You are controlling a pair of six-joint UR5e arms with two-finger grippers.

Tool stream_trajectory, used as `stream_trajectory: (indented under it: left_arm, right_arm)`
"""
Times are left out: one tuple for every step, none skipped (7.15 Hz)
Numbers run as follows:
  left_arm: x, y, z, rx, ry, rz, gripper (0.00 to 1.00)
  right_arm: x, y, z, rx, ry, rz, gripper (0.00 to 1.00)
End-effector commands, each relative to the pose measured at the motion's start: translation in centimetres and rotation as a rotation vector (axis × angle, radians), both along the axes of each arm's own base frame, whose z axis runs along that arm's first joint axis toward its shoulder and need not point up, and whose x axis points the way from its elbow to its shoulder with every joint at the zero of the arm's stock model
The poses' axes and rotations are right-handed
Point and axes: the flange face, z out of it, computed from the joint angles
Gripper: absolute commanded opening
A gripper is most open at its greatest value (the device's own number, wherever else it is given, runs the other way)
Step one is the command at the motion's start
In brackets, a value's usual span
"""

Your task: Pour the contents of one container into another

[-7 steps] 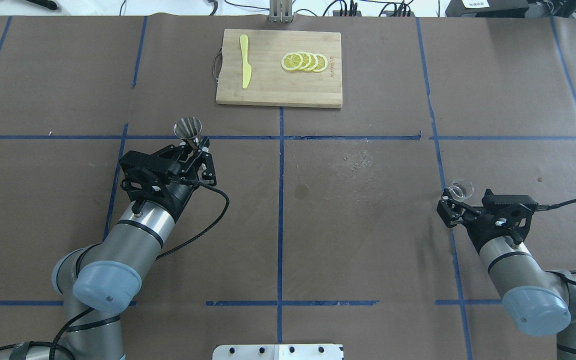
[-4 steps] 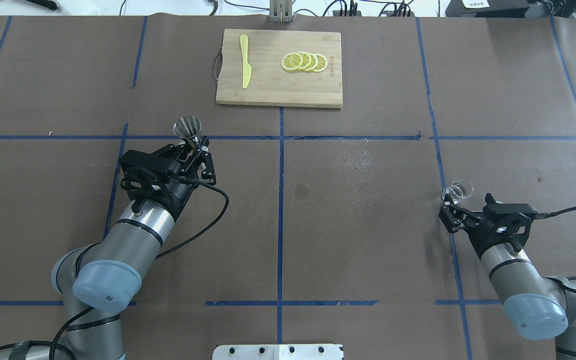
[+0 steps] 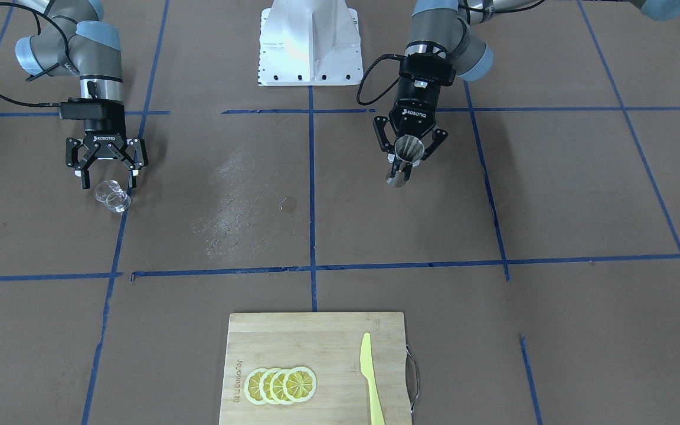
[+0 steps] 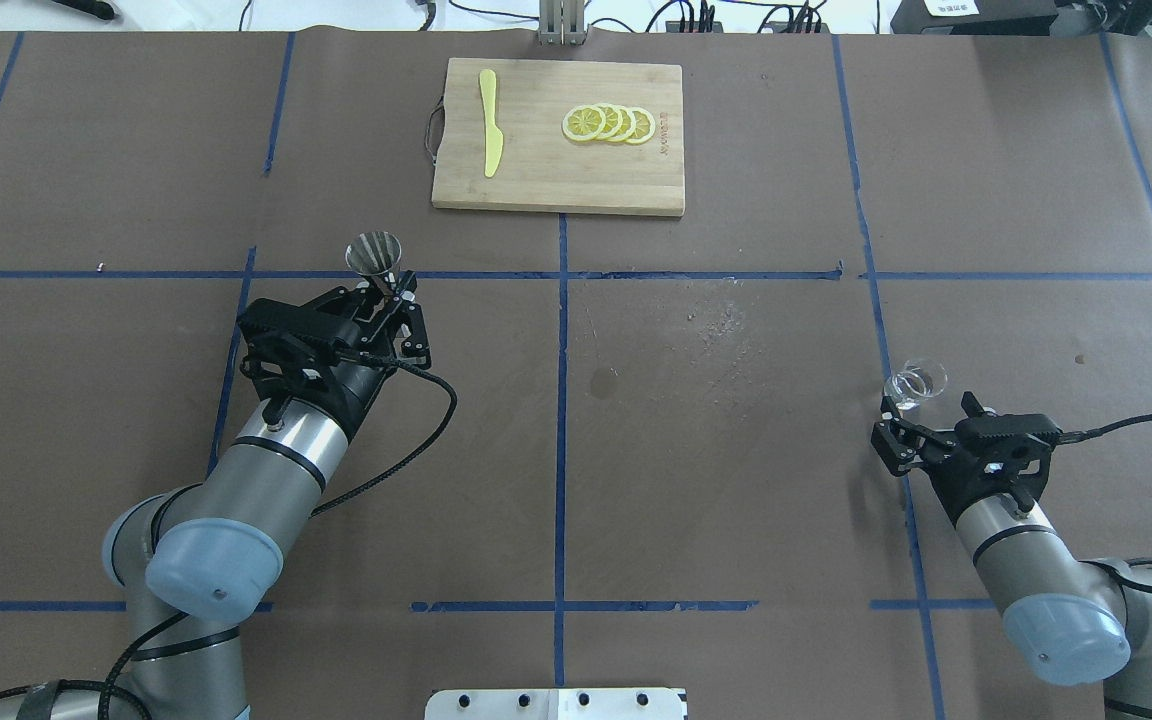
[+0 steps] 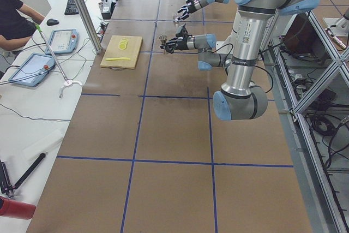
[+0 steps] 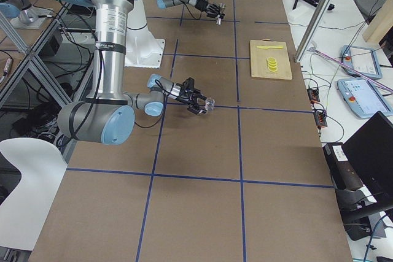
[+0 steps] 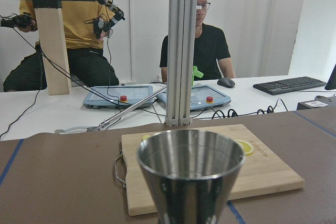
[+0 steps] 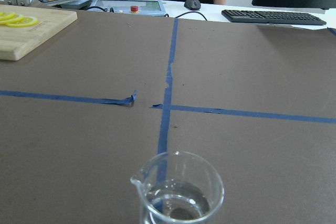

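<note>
My left gripper (image 4: 391,287) is shut on the waist of a steel cone-shaped jigger (image 4: 374,255), which it holds upright left of the table's centre. The jigger's open mouth (image 7: 190,153) is in the lower middle of the left wrist view. A small clear glass beaker (image 4: 916,383) with a little clear liquid stands on the table at the right. My right gripper (image 4: 926,418) is open just behind the beaker and does not touch it. The front view shows the same gap between this gripper (image 3: 107,174) and the beaker (image 3: 113,196). The beaker (image 8: 178,190) sits low in the right wrist view.
A wooden cutting board (image 4: 556,170) lies at the far middle, with lemon slices (image 4: 608,123) and a yellow knife (image 4: 489,120) on it. Pale specks (image 4: 721,320) and a dark spot (image 4: 604,382) mark the brown mat near the centre. Operators sit beyond the far edge.
The right gripper has come down a little, still open, near the beaker, which stays standing in place. The left gripper with the jigger has hardly moved.
</note>
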Motion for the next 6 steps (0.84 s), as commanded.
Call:
stream_trajectory:
  left_arm:
    - [0.0,0.0,0.0,0.0,-0.001,0.0,0.0]
    - [-0.1,-0.1,0.0,0.0,-0.001,-0.002,0.0]
    - [0.0,-0.1,0.2,-0.001,-0.004,-0.002,0.0]
    - [-0.1,-0.2,0.3,-0.001,-0.005,-0.005,0.0]
    - [-0.1,-0.2,0.3,-0.002,-0.007,-0.003,0.0]
    - [-0.1,-0.2,0.3,-0.001,-0.005,-0.003,0.0]
  right_arm:
    - [0.0,0.0,-0.1,0.013,0.014,-0.013,1.0]
    - [0.1,0.1,0.4,0.03,0.012,-0.027,1.0]
    - [-0.3,0.0,0.4,0.064,0.009,-0.053,1.0]
    - [-0.9,-0.1,1.0,0.084,0.002,-0.065,1.0]
    - [-1.8,-0.3,1.1,0.087,-0.004,-0.064,1.0]
    - [-1.8,-0.5,1.0,0.087,-0.007,-0.061,1.0]
